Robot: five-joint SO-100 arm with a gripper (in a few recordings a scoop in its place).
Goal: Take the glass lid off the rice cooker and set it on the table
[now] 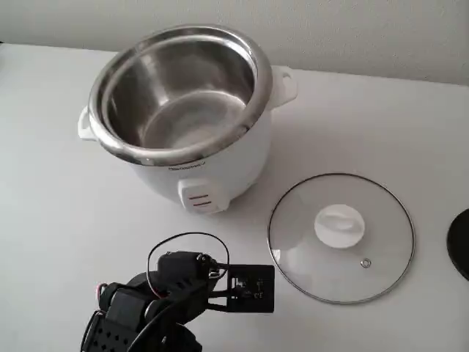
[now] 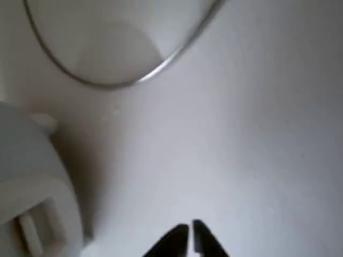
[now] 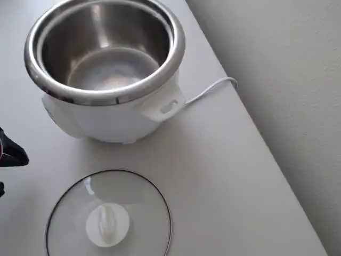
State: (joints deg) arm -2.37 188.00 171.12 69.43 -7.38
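Observation:
The glass lid (image 1: 366, 220) lies flat on the white table (image 1: 66, 227), knob up, to the right of the rice cooker (image 1: 227, 158). The cooker stands open, its steel inner pot bare. In the overhead view the lid (image 3: 133, 197) rests to the lower right of the cooker (image 3: 112, 120). My gripper (image 2: 190, 238) is shut with nothing between its dark fingertips, hovering over bare table. In the wrist view the lid's rim (image 2: 107, 48) is ahead at the top and the cooker's switch panel (image 2: 32, 214) sits at the left. The black arm (image 1: 146, 308) is at the left edge of the fixed view, left of the lid.
A black round object (image 1: 460, 243) lies at the right edge of the fixed view, beyond the lid. The cooker's white cord (image 3: 210, 90) runs off the table edge (image 3: 256, 138) toward the wall.

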